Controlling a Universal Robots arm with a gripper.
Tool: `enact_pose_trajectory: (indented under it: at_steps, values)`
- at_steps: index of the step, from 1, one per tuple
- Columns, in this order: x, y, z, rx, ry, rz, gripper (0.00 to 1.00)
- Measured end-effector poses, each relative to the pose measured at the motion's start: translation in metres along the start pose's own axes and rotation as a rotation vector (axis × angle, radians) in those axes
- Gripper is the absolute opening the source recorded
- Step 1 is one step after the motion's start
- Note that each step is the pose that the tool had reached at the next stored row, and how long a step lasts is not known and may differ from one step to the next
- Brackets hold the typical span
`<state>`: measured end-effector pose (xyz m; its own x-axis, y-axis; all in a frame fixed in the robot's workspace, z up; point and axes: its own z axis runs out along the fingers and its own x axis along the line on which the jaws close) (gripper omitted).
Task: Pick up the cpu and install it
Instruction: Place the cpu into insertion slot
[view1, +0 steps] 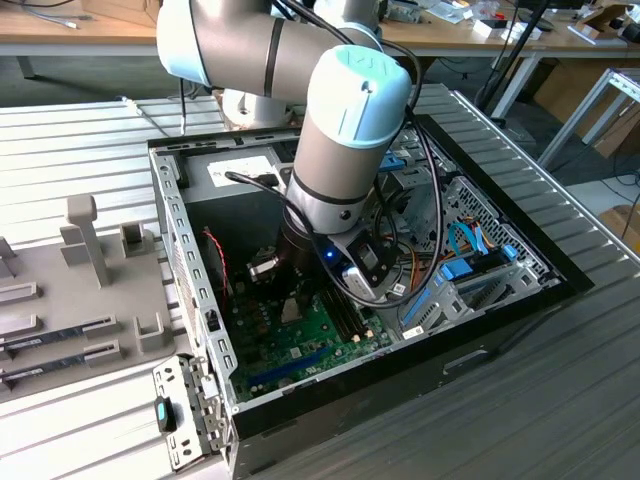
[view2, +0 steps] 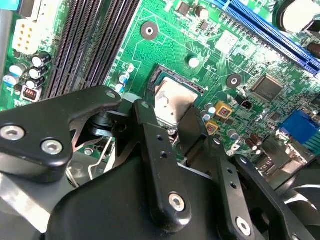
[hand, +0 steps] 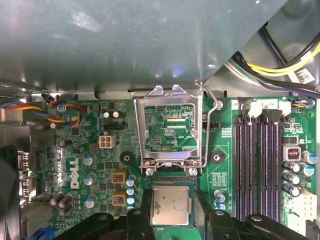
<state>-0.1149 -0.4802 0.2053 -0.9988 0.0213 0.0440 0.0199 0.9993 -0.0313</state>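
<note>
cpu (hand: 171, 206) on green motherboard (hand: 90, 165), tool (hand: 172, 220) close over it, grip unclear, open case (view1: 190, 260) on ribbed table (view1: 560, 400)

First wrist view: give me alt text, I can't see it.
The cpu lies flat in the open socket on the green motherboard, the black claw flanking it. The socket's metal frame is flipped up, memory slots alongside.

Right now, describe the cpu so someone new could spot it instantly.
Inside the open computer case, on the green motherboard, find the flipped-up metal socket frame. The cpu lies right beside its hinge end: a small flat silvery square, unlike the long dark memory slots.
</note>
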Motion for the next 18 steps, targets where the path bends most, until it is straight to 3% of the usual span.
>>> enact_pose_trajectory:
  at_steps: [5, 18]
  values:
    - [0.0006, -0.0032, 0.0016, -0.0013, -0.0001, 0.000, 0.46]
    - [0.0005, -0.0032, 0.0042, -0.0017, 0.0000, 0.000, 0.46]
